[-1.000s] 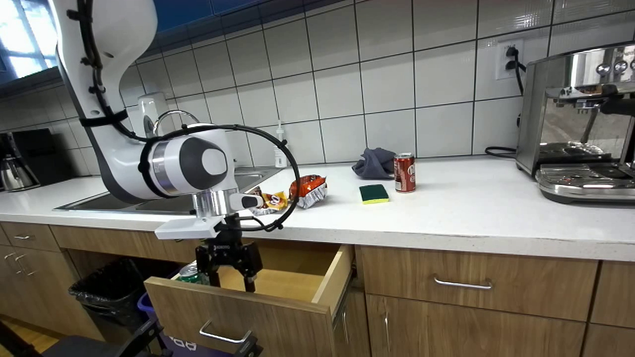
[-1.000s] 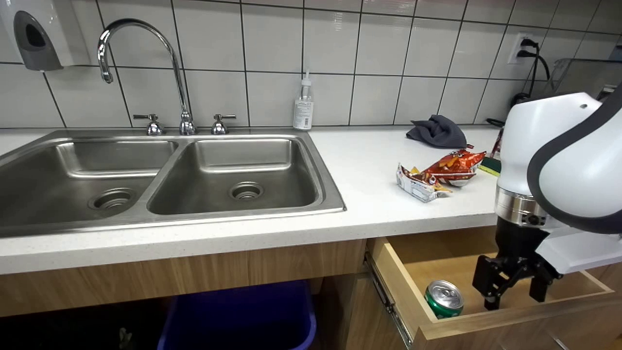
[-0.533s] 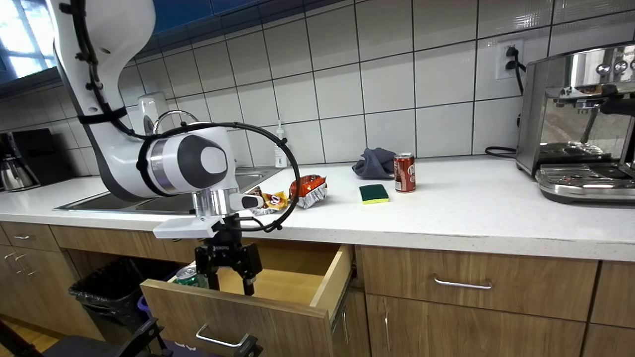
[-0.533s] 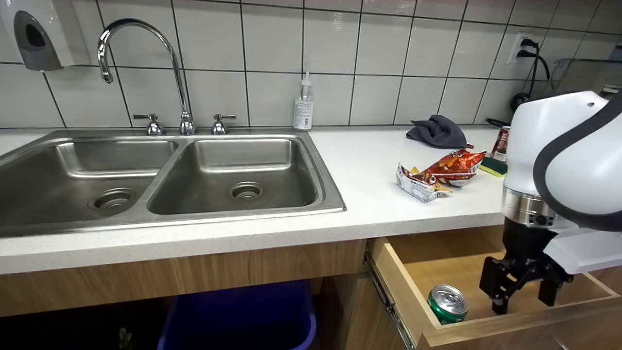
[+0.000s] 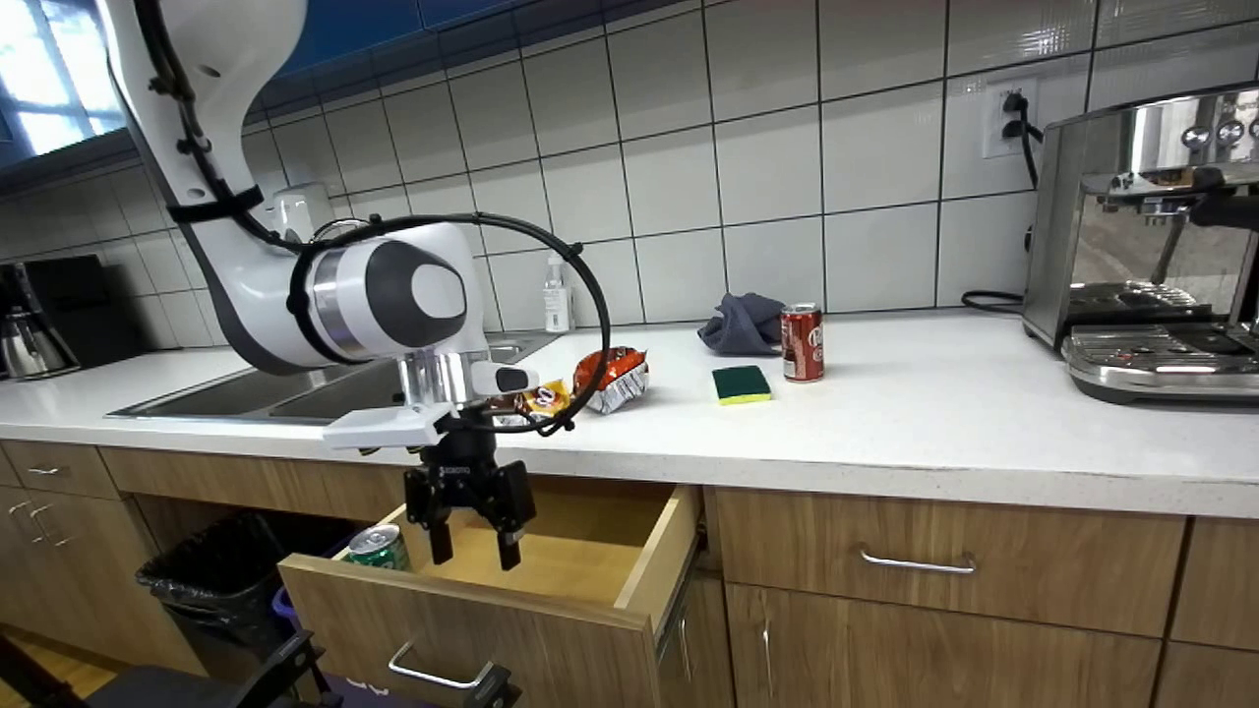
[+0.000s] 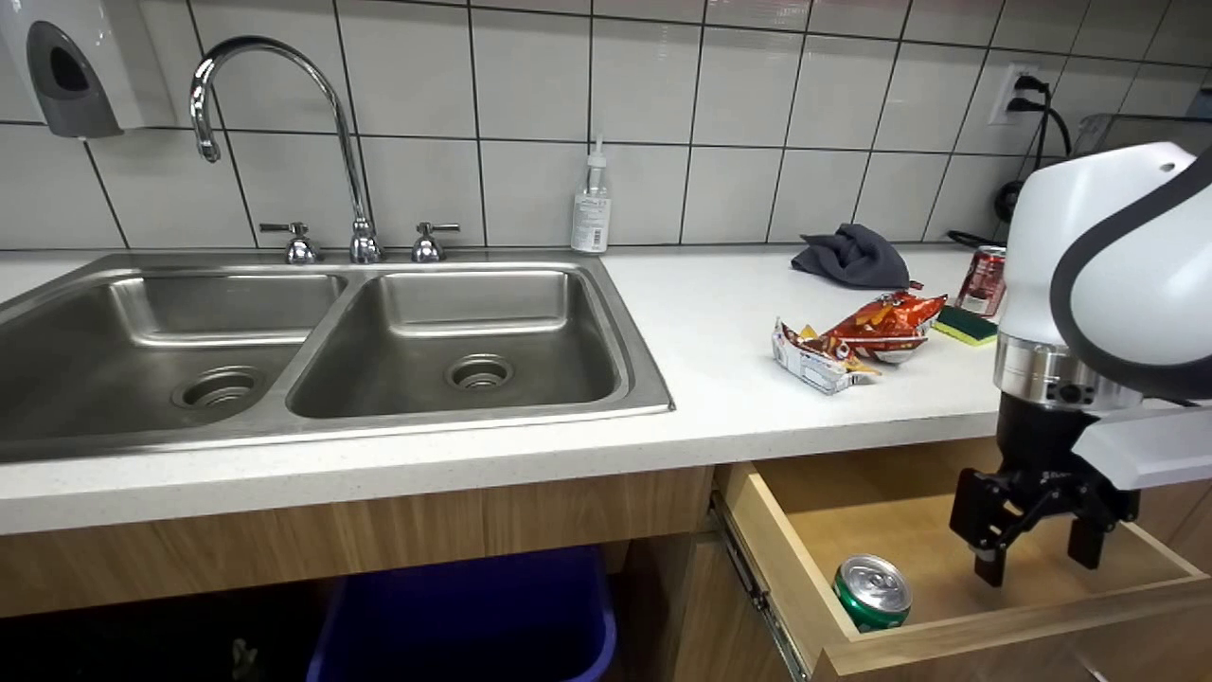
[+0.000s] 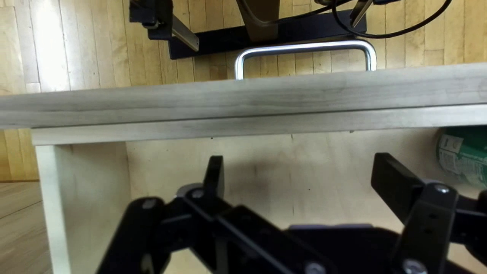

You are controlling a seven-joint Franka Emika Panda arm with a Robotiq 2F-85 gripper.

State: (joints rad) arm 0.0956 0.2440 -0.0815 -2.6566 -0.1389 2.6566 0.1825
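Wrist view: gripper [image 7: 299,163] noted with its fingers spread wide, over the pale floor of a pulled-out drawer [image 7: 243,99]. Drawer front shows brown wood grain in both exterior views, with a metal bar handle [image 7: 304,47]; the box is lighter wood. In an exterior view, a green can [image 6: 872,594] stands upright inside the drawer, at the corner of front panel and side wall; contact with either cannot be confirmed. Lid silver, body green with pale printed panels, lettering too small to read. It sits apart from the fingers, to one side. On the white counter [image 5: 934,403] above: red can [image 5: 803,342], green-and-yellow sponge [image 5: 742,383], crumpled grey cloth [image 5: 745,326], snack bags [image 5: 622,382].
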